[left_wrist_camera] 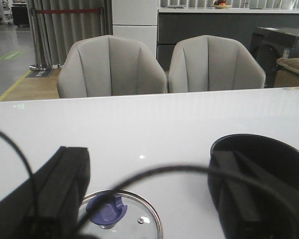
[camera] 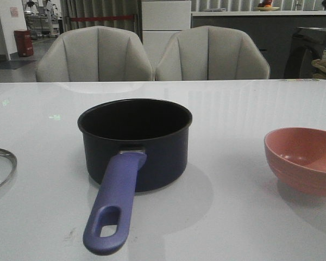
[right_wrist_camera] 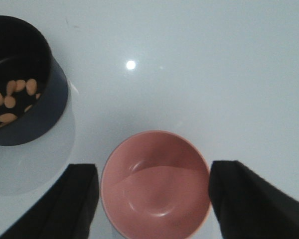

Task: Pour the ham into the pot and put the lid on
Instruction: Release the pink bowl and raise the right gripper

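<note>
The glass lid (left_wrist_camera: 120, 213), lower centre of the left wrist view, looks rigid and breakable; its purple-blue knob (left_wrist_camera: 106, 209) suits pinching. Ham (right_wrist_camera: 10, 99) lies in the pot (camera: 135, 142); both grippers (left_wrist_camera: 149, 199) (right_wrist_camera: 154, 199) spread, empty.

L end effector (left_wrist_camera: 149, 199) spread wide; R end effector (right_wrist_camera: 153, 199) likewise

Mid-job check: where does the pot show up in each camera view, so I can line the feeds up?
Front view: the pot stands mid-table, handle toward the camera.
Left wrist view: only part of it shows, behind a finger of the left hand; the lid lies beside it.
Right wrist view: cut off at the picture's edge, ham inside.
Shared landmark: the pink bowl beside the pot in the front and right wrist views.
</note>
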Motion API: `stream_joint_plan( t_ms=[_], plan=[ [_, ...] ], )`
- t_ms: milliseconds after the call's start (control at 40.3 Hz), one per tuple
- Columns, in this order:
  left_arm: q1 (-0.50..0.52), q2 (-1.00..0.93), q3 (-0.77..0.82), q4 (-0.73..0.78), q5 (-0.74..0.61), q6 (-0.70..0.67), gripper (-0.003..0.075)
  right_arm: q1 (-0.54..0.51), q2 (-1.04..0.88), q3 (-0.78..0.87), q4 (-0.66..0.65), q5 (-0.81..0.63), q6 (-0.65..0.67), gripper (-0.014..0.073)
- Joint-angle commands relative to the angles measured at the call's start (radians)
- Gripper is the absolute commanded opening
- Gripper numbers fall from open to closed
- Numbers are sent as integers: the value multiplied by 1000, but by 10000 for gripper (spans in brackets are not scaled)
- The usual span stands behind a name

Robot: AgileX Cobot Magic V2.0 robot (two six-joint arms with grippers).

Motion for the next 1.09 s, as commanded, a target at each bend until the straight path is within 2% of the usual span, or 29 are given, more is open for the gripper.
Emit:
stream_joint_plan(
  t_ms=[0, 372, 595, 769, 893, 1067],
  plan=[
    [-4, 13, -26, -4, -84, -2, 533, 9, -127, 47, 14, -114, -13, 563],
    [-4, 13, -26, -4, -84, -2, 533, 92, -543, 362, 35, -325, -13, 563],
    [-4, 13, -26, -4, -84, -2, 533, 95, -824, 560, 39, -450, -12, 563],
    [-4, 13, -26, -4, -84, -2, 533, 95, -1025, 695, 54, -475, -11, 563],
    [-4, 13, -26, -4, -84, -2, 533, 95, -1100, 759, 54, -520, -11, 563],
    [-4, 13, -26, -4, -84, -2, 533, 95, -1109, 777, 54, -497, -11, 563]
  ],
)
